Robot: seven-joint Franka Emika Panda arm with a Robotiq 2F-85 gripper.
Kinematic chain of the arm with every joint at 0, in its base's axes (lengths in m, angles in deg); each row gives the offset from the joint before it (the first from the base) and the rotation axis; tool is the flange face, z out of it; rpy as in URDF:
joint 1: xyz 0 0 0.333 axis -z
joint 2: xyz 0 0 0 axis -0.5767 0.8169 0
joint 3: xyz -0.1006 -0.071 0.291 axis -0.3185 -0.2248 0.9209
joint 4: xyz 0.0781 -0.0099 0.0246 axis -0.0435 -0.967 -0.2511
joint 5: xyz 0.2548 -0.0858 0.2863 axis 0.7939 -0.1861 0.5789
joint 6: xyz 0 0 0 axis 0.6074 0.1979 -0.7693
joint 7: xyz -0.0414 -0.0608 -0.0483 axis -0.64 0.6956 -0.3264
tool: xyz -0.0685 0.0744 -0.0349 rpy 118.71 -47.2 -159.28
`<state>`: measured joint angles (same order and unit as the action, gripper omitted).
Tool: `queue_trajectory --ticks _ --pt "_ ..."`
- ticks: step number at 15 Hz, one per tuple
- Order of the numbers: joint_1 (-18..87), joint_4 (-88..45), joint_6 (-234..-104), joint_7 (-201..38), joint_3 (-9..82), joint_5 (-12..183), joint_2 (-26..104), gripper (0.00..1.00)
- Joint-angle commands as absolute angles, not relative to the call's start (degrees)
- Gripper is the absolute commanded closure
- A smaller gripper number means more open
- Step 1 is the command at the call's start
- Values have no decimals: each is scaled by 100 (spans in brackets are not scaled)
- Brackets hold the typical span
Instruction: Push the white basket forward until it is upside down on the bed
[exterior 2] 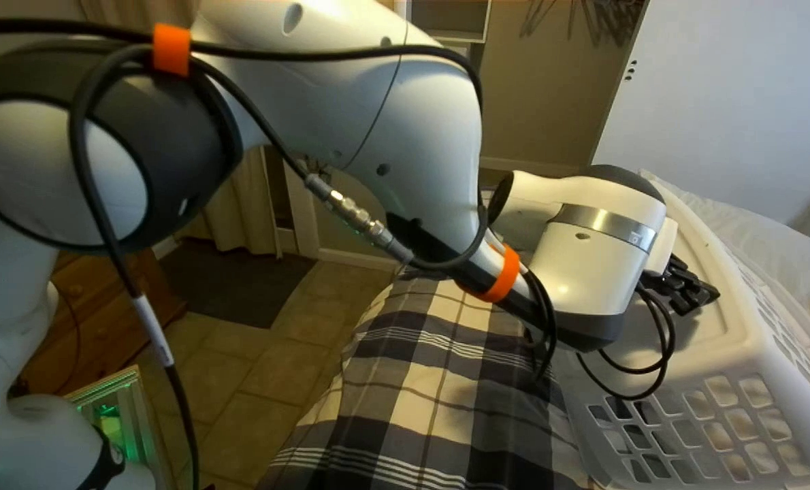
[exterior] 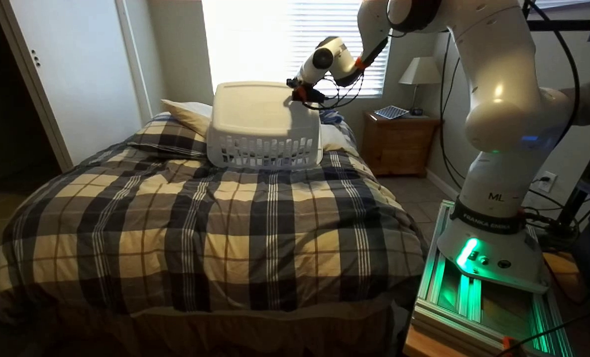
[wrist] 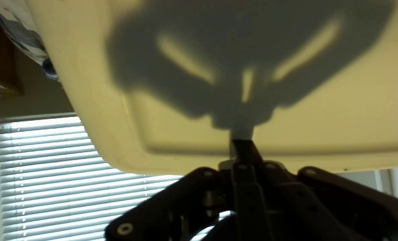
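The white basket (exterior: 255,109) sits on the plaid bed (exterior: 245,238) by the pillows. Its solid base faces up and toward the foot of the bed, so it looks tilted; its slotted side is below, near the blanket. In an exterior view the basket (exterior 2: 745,340) and part of the bed (exterior 2: 432,381) show beside the arm. My gripper (exterior 2: 698,291) is at the base, near one end. In the wrist view my gripper (wrist: 244,142) has its fingers together with nothing between them. The tips meet their shadow on the basket's base (wrist: 192,140), touching or very close. The basket's opening is hidden.
Pillows (exterior: 191,116) lie behind and beside the basket. A wooden nightstand (exterior: 399,146) with a lamp (exterior: 420,72) stands by the bed's head. A window with blinds (wrist: 45,180) is behind. Cables hang by the wrist.
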<state>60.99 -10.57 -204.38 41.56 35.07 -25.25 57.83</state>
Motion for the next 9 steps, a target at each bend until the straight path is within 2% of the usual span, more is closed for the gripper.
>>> queue_trajectory --ticks 1,4,9 --pt "6254 -653 -20813 3224 3521 -1208 6171 100" --pt "6304 -870 -20789 2114 3549 223 6243 100" --pt "6846 -841 -20236 134 4387 2065 6489 100"
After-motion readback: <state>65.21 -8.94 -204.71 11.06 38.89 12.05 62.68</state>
